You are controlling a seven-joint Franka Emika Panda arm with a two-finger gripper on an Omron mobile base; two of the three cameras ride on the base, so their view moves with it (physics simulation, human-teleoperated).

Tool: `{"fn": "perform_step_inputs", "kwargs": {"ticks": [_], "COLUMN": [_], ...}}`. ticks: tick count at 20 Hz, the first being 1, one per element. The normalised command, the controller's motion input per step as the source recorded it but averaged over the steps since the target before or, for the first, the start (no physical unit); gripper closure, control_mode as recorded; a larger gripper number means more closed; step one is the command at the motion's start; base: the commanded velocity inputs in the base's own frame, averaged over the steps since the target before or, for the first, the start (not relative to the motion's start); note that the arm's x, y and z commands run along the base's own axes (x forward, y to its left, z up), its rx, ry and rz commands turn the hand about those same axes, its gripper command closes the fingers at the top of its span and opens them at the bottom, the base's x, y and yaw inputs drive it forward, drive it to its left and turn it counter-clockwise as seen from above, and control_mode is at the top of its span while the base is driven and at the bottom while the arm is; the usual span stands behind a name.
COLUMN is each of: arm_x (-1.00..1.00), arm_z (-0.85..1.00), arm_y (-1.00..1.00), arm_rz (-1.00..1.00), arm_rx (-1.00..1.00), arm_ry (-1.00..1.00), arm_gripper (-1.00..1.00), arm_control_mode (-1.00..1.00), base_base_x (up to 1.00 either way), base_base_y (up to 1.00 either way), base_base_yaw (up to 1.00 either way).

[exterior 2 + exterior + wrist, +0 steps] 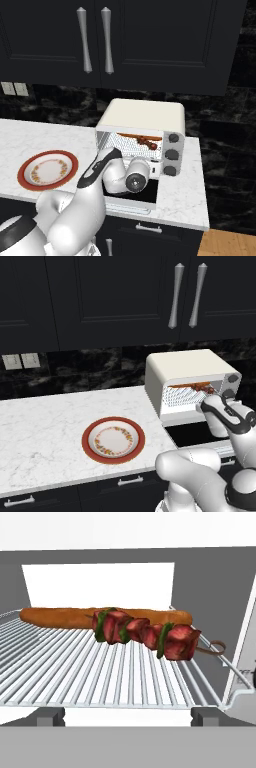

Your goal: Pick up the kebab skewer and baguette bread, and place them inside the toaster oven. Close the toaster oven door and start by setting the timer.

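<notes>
I can read no text, label, brand or number on any surface. The toaster oven [150,131] knobs [173,154] carry no legible markings.

Orange-brown baguette bread [75,617]; red-green kebab skewer [150,634]; cream toaster oven [185,368]; red-rimmed floral plate [113,439].

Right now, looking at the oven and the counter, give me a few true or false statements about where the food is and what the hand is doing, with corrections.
1. The long orange-brown baguette lies on the wire rack inside the cream-white toaster oven. True.
2. The skewer of red meat chunks sits on the red-rimmed plate. False: it is on the rack, in front of the baguette; the plate holds no food.
3. The oven's glass door is shut. False: it hangs open.
4. The hand is open and holds nothing. True.
</notes>
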Motion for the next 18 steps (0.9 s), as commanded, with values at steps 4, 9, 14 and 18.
{"fn": "perform_step_inputs", "kwargs": {"ticks": [4,9,14,18], "arm_x": [0.18,0.23,0.2,0.19], "arm_z": [0.0,0.0,0.0,0.01], "arm_y": [0.0,0.01,0.02,0.04], "arm_rz": [0.0,0.0,0.0,0.0], "arm_rx": [0.0,0.0,0.0,0.0], "arm_ry": [0.0,0.0,0.0,0.0], "arm_gripper": [-1.0,-1.0,-1.0,-1.0], "arm_control_mode": [-1.0,-1.0,-1.0,-1.0], "base_base_x": [0.0,0.0,0.0,0.0], "base_base_y": [0.0,0.0,0.0,0.0], "base_base_yaw": [0.0,0.0,0.0,0.0]}}
